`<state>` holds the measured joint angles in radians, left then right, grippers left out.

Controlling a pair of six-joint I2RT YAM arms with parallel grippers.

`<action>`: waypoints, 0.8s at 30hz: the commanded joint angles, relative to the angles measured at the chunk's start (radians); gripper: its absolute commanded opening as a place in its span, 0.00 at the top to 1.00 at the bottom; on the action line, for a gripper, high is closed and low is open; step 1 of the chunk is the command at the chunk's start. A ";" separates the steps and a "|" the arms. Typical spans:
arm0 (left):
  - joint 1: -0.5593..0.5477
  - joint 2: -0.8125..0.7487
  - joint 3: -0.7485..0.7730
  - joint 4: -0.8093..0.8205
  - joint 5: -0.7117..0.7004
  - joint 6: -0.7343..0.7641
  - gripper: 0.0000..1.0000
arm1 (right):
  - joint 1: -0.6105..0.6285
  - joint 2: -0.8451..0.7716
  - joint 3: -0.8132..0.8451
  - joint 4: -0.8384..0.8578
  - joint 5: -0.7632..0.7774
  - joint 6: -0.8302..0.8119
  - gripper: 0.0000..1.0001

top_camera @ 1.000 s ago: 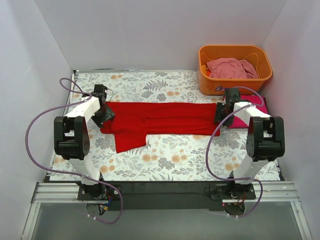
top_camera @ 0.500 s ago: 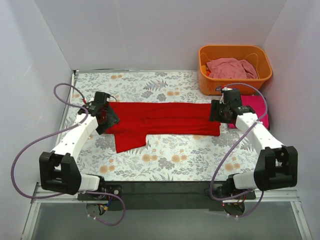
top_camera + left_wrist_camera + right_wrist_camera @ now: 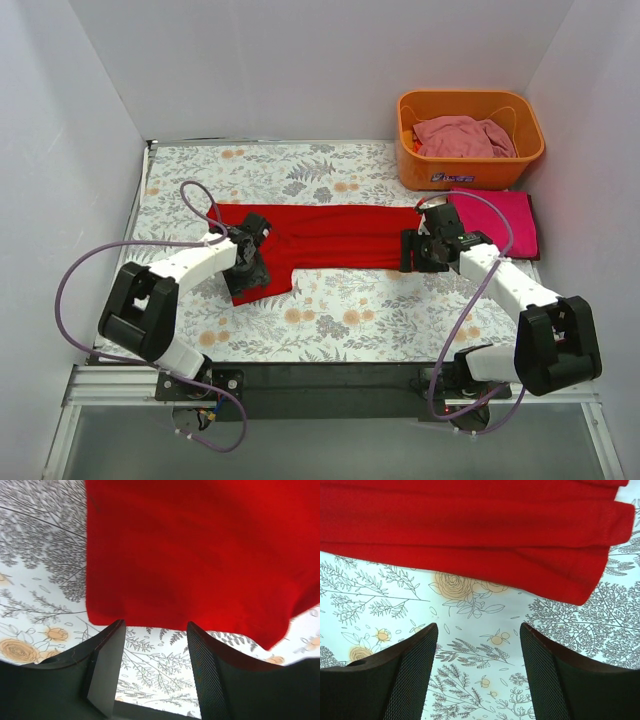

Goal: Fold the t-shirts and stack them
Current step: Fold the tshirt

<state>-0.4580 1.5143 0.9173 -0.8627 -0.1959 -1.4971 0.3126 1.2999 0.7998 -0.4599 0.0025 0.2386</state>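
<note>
Evidently mid-fold: red t-shirt (image 3: pixel 330 238) lies on the tabletop (image 3: pixel 340 320); left pincer (image 3: pixel 152 645) and right pincer (image 3: pixel 477 645) hang open, empty, by its near edge, which they must grip next

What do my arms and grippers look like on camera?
Both the left arm and right arm have white links, black joint blocks and a looping purple cable. The fingers are black and tapered, with cross-hatched grip faces.

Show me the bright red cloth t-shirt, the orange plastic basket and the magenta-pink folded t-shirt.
bright red cloth t-shirt (image 3: pixel 330 237), top view, mid body.
orange plastic basket (image 3: pixel 505 172), top view, front wall.
magenta-pink folded t-shirt (image 3: pixel 505 220), top view, centre.
</note>
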 commanded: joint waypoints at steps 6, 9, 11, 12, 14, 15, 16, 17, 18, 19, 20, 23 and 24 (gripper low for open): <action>-0.042 0.047 -0.058 0.050 -0.030 -0.055 0.57 | 0.025 -0.042 -0.028 0.069 -0.015 -0.001 0.25; -0.048 0.050 -0.074 0.056 -0.036 -0.063 0.69 | 0.026 -0.039 -0.037 0.078 -0.021 0.001 0.25; -0.048 0.053 -0.077 0.056 -0.045 -0.063 0.74 | 0.025 -0.040 -0.043 0.092 -0.025 0.002 0.25; -0.048 0.058 -0.075 0.057 -0.048 -0.060 0.81 | 0.026 -0.037 -0.045 0.095 -0.033 0.002 0.25; -0.048 0.060 -0.060 0.054 -0.069 -0.052 0.89 | 0.025 -0.033 -0.050 0.101 -0.038 0.002 0.25; -0.048 0.060 -0.048 0.047 -0.080 -0.051 0.98 | 0.026 -0.030 -0.050 0.101 -0.042 0.002 0.25; -0.048 0.060 -0.034 0.041 -0.092 -0.048 1.00 | 0.026 -0.030 -0.050 0.101 -0.041 -0.001 0.25; -0.048 0.058 0.006 0.033 -0.121 -0.037 1.00 | 0.028 -0.028 -0.053 0.099 -0.039 -0.002 0.26; -0.048 0.060 0.027 0.021 -0.137 -0.032 1.00 | 0.031 -0.033 -0.054 0.101 -0.021 -0.004 0.26; -0.048 0.069 0.052 0.016 -0.152 -0.020 1.00 | 0.033 -0.036 -0.056 0.099 -0.012 -0.008 0.26; -0.044 0.076 0.116 0.010 -0.186 -0.003 1.00 | 0.034 -0.040 -0.056 0.098 -0.007 -0.013 0.26; -0.025 0.137 0.252 -0.015 -0.232 0.046 1.00 | 0.037 -0.057 -0.056 0.089 0.028 -0.018 0.26; -0.019 0.159 0.291 -0.019 -0.246 0.057 1.00 | 0.037 -0.062 -0.057 0.087 0.027 -0.021 0.26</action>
<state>-0.4957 1.6428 1.0729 -0.8856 -0.3286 -1.4960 0.3428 1.2755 0.7528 -0.3901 -0.0006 0.2317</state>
